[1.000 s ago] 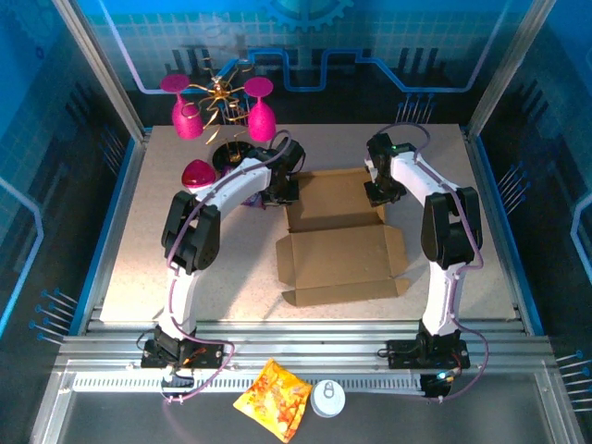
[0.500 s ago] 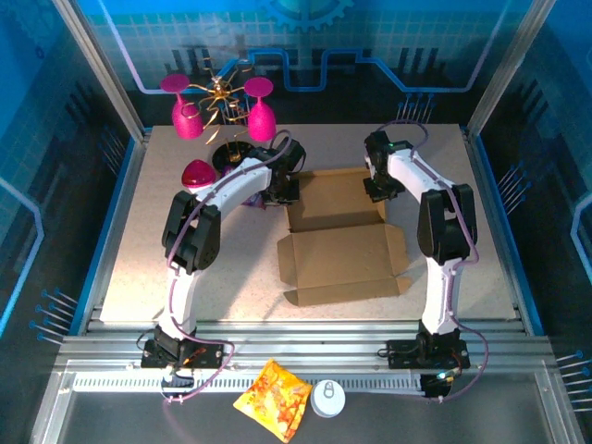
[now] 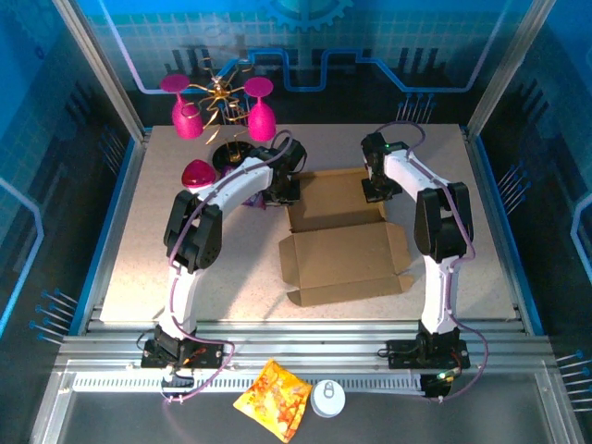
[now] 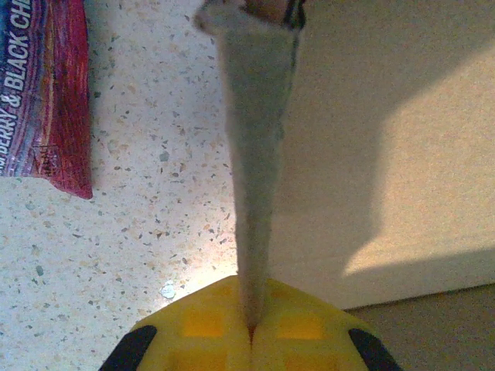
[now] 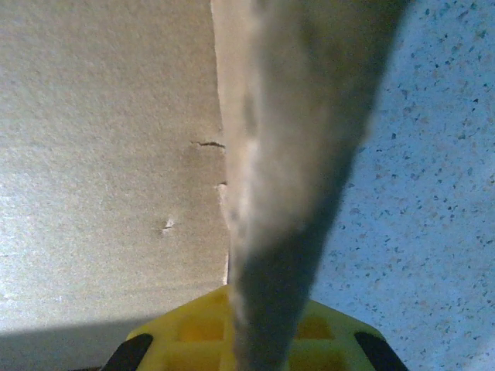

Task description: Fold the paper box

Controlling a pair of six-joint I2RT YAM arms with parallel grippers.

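Left wrist: left tool closed narrow on a raised flap of the paper box, flap seen edge-on, standing up from between the yellow pads. Flat brown panel of the box just right of the flap. Bare speckled desk to the left, with a purple snack packet lying there, apart from the flap.

Right wrist: right tool likewise clamped narrow on a raised flap, blurred and edge-on. Flat box panel to its left, with small tears at the fold line. Speckled desk to its right.

Top external: both tools low over the far half of the box, left tool at its left side, right tool at its right side. Box opened out near the middle of the desk, its near half lying flat toward the near edge. Pink glasses on a gold stand at the far left corner. Orange snack bag and white round lid on the metal tray beyond the near edge, between the arm bases.
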